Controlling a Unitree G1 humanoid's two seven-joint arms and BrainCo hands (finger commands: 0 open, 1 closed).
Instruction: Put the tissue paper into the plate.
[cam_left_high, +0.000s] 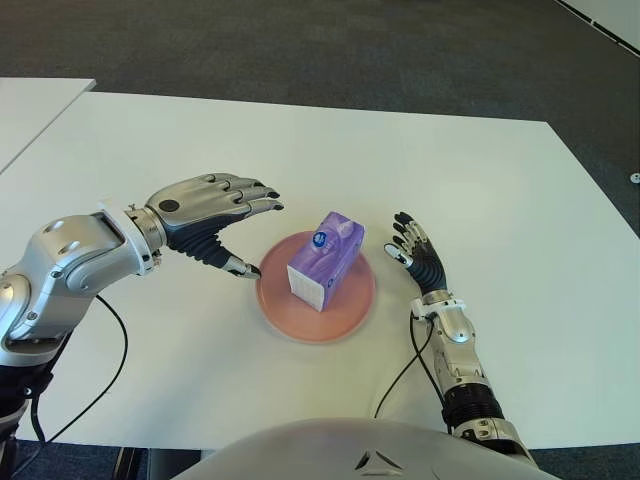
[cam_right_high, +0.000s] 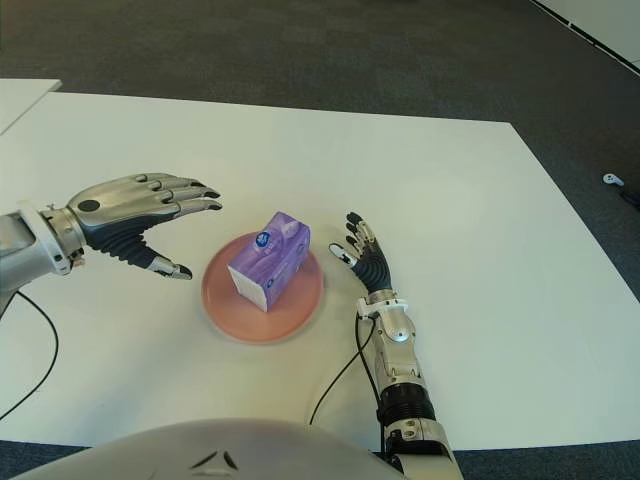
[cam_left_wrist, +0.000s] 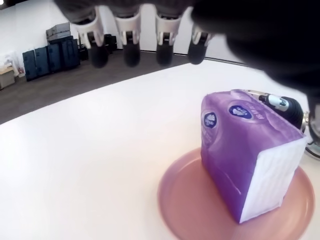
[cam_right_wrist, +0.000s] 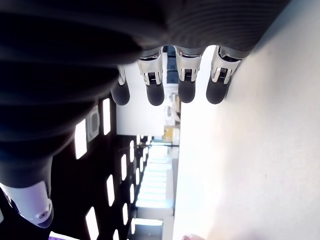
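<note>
The purple tissue pack (cam_left_high: 326, 260) stands inside the pink plate (cam_left_high: 345, 318), mid-worktop (cam_left_high: 300, 140), with bare surface all round. The left hand (cam_left_high: 215, 215) hovers at the plate's left rim, fingers spread, empty. The right hand (cam_left_high: 418, 258) is just beside the right rim, fingers extended, empty.

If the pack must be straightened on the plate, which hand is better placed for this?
Probably the left hand. It hovers open beside the plate on its left, fingers pointing toward the purple tissue pack, which lies in the plate. The right hand is also open, to the plate's right on the table, and shows farther from the rim.
</note>
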